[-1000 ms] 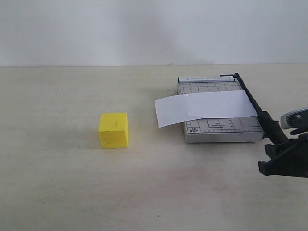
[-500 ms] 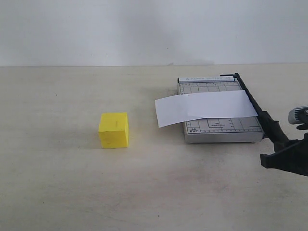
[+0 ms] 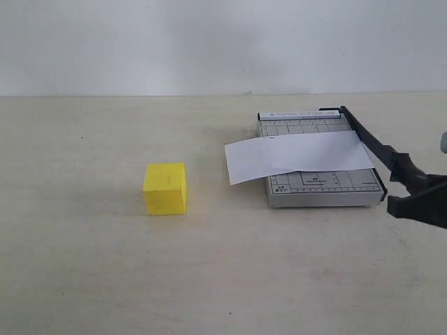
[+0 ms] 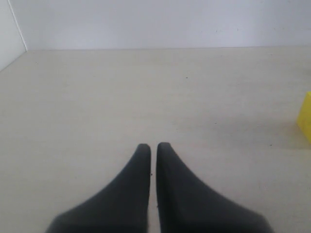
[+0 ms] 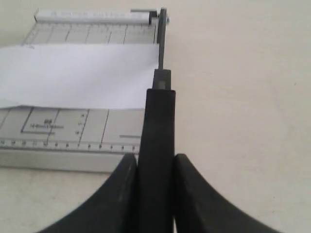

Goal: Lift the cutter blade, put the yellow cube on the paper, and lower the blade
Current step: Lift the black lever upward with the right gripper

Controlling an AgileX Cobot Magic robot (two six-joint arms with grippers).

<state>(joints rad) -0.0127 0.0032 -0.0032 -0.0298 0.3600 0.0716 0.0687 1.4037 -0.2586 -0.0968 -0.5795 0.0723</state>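
Note:
The cutter blade [image 3: 369, 143] runs along the right side of the grey trimmer board [image 3: 321, 190], its handle end lifted slightly off the board. My right gripper [image 3: 419, 192] is shut on the blade's black handle [image 5: 157, 145], one finger on each side. The white paper [image 3: 297, 156] lies across the board and overhangs its left side; the same paper [image 5: 77, 75] shows in the right wrist view. The yellow cube [image 3: 165, 188] stands alone on the table left of the board, and a sliver of the cube [image 4: 305, 116] shows in the left wrist view. My left gripper [image 4: 153, 145] is shut and empty above bare table.
The pale table [image 3: 84, 265] stretches around everything, with a white wall [image 3: 209, 42] behind it. The board's hinge post [image 5: 163, 17] sits at the far end of the blade.
My right gripper has closed on the blade's handle and risen a little, lifting the handle end of the blade off the board. The cube, paper and left gripper have not moved.

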